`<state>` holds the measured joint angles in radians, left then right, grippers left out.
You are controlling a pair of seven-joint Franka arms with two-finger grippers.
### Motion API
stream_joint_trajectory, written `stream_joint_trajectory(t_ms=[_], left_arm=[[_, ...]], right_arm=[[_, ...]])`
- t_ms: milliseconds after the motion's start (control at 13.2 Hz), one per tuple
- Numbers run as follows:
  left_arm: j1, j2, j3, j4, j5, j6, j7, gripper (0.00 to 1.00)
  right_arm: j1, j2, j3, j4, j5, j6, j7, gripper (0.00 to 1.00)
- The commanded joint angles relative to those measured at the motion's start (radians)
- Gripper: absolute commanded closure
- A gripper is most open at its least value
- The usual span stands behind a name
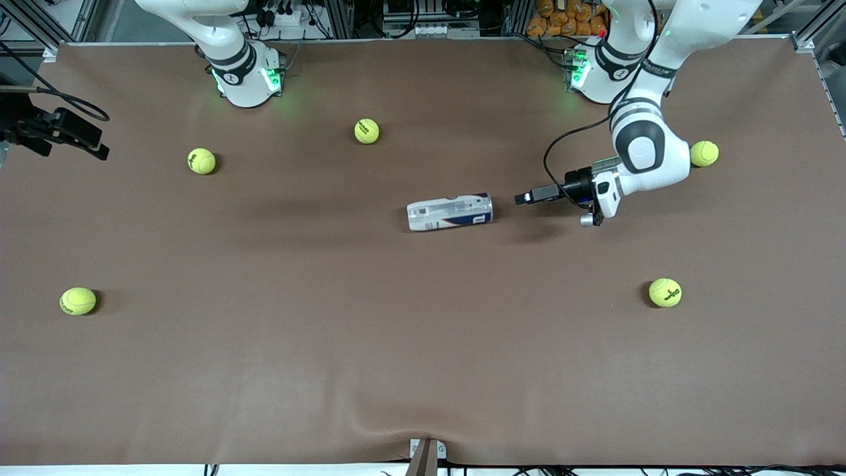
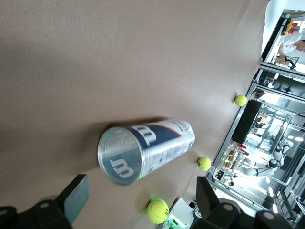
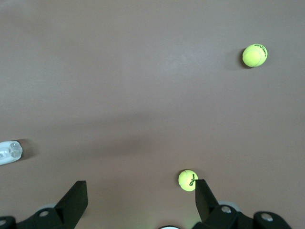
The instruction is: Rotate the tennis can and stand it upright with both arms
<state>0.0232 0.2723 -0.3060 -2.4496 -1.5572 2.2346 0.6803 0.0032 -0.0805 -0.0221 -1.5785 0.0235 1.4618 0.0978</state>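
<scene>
The tennis can (image 1: 449, 212) lies on its side at the middle of the table, its navy-labelled end toward the left arm's end. My left gripper (image 1: 525, 197) is open and empty, low over the table just off that end of the can, pointing at it. In the left wrist view the can (image 2: 143, 150) shows end-on with its "W" logo, clear of my left gripper (image 2: 142, 200). My right gripper (image 3: 140, 195) is open and empty, high over the table near its base. It is at the edge of the front view. The can's end (image 3: 9, 151) shows at the edge of the right wrist view.
Several tennis balls lie around: one (image 1: 367, 131) and another (image 1: 201, 160) near the right arm's base (image 1: 248, 79), one (image 1: 78, 301) at the right arm's end, one (image 1: 665, 292) and one (image 1: 704, 153) at the left arm's end. My right gripper (image 1: 59, 129) overhangs the right arm's end.
</scene>
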Motion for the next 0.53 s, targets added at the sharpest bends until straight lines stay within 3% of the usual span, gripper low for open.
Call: stream_joint_trajectory(t_ms=[0,227,453], left_arm=[[-0.011,0.034,-0.031,0.027,-0.076,0.011,0.022,0.00],[-0.063,0.077,-0.045,0.044,-0.191,0.014,0.071,0.00],[-0.072,0.128,-0.047,0.063,-0.221,0.014,0.100,0.00]], right_arm=[[0.006,-0.056,-0.029,-0.041,-0.010,-0.003,0.011,0.00],[0.003,-0.059,-0.036,-0.043,-0.002,0.011,-0.055,0.00],[0.014,-0.054,-0.056,-0.043,-0.002,0.011,-0.066,0.00]])
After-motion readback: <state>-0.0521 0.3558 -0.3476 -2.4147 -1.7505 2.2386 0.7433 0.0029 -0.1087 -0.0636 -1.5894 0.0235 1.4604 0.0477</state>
